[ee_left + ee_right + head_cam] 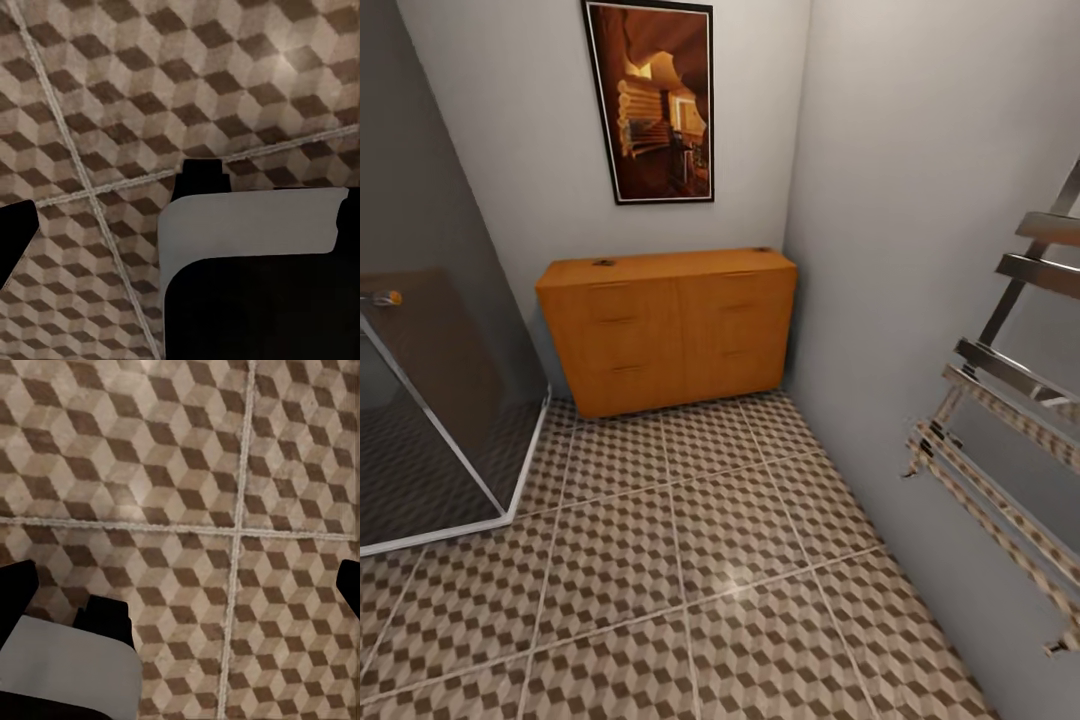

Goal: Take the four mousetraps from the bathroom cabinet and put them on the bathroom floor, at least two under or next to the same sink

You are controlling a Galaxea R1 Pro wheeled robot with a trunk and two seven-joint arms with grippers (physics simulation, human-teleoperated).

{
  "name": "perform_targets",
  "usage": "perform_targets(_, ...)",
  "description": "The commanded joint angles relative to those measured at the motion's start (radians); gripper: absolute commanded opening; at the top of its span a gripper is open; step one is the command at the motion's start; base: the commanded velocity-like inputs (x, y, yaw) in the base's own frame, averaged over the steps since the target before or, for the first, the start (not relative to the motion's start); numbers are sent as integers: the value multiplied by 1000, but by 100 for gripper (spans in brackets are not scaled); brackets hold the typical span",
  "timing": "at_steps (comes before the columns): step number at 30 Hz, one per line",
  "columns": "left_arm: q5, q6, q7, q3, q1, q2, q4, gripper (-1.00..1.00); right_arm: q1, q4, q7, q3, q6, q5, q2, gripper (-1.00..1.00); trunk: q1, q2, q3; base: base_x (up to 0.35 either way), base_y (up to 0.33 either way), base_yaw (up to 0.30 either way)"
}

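1. Tiled in a brown, beige and white cube print, the bathroom floor (700,560) is taking up most of the head view. It is running bare from the near edge to the foot of the far wall, which is probably why the robot is standing back here: open ground to roll across.

2. Glass and dark, a shower enclosure (430,420) is closing off the left side. A chrome towel rail (1000,400) is hanging on the right wall, leaving a lane between them that leads straight ahead.

3. Orange-brown wood, the cabinet (670,330) is sitting against the far wall under a framed picture (650,100), its drawer fronts all shut. Two small dark things are lying on its flat top. These, I judge, are mousetraps, still waiting on top of the cabinet.

4. Both arms are hanging low with their cameras facing down at the tiles. That reads as a travel posture, tucked so nothing is catching on the way.

5. The left gripper (180,217) is showing as dark shapes at the two sides of its wrist view over the grout lines. It is holding nothing, and how wide it is standing I cannot tell.

6. The right gripper (180,585) is showing a dark tip at each edge of its view with bare tile between. It is spread wide and empty.

7. Relative to either claw, the cabinet is well apart, across the room. Approach is coming first, then picking a mousetrap off the cabinet's top.
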Motion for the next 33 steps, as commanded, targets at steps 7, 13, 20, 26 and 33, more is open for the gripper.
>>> perform_targets(7, 5, -5, 5, -7, -2, 19, -5, 100, -1, 3, -2, 8, -5, -9, 0, 100, 1, 0, -1, 336, 0, 0)
perform_targets(13, 5, -5, 4, -7, -2, 26, -5, 100, -1, 3, -2, 8, -5, -9, 0, 100, 1, 0, -1, 336, 0, 0)
perform_targets(20, 5, -5, 5, -7, -2, 27, -4, 100, -1, 3, -2, 8, -5, -11, -1, 100, 1, 0, -2, 336, 0, 44)
perform_targets(26, 5, -6, 5, -7, -2, 27, -4, 100, -1, 3, -2, 8, -5, -11, -1, 100, 1, 0, -7, 336, 0, 111)
perform_targets(33, 5, -6, 6, -7, -2, 28, -4, 100, -1, 3, -2, 8, -5, -10, -1, 100, 1, 0, -8, 336, 0, 66)
